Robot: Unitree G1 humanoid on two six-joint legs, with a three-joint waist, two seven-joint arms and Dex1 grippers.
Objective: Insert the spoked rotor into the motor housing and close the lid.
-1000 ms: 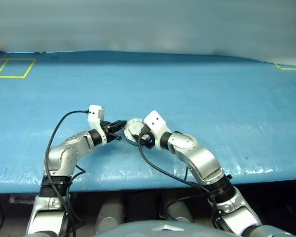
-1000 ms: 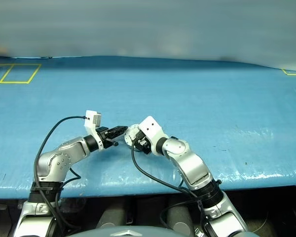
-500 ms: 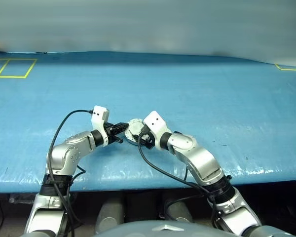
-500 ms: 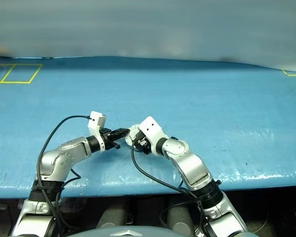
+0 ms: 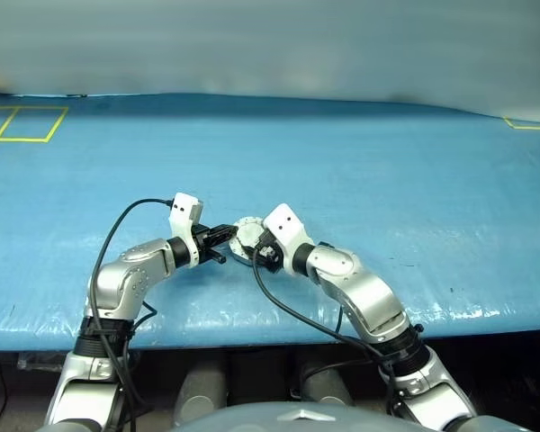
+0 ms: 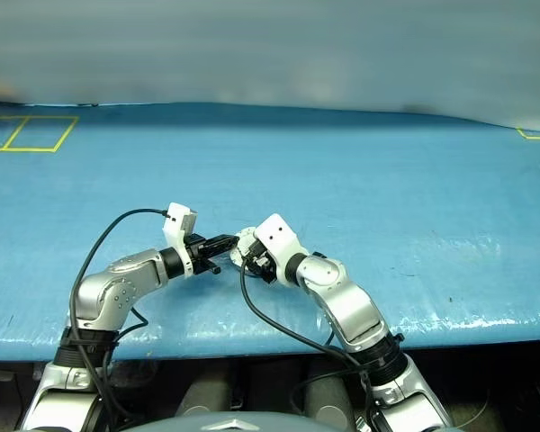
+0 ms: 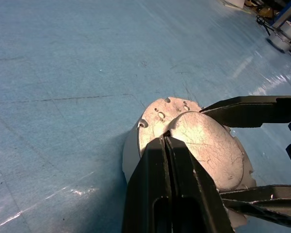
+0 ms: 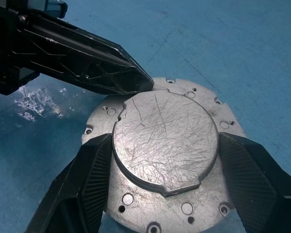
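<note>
Blue crinkled table cover [image 5: 360,171]

The left gripper [image 7: 167,141], fingers pressed together, is touching its tip to the lid [image 7: 203,141], at the raised circle's edge. The right gripper's fingers [image 7: 252,110] are flanking the lid.

A wide surface [image 5: 369,162] covered in glossy blue sheeting fills the scene, wrinkled and catching soft glare along its near edge. Yellow tape rectangles [image 5: 18,123] mark its far left corner, and more yellow tape [image 5: 528,122] sits at the far right corner. Behind the far edge stands a plain pale grey wall [image 5: 270,45]. Below the near edge it is dark.
</note>
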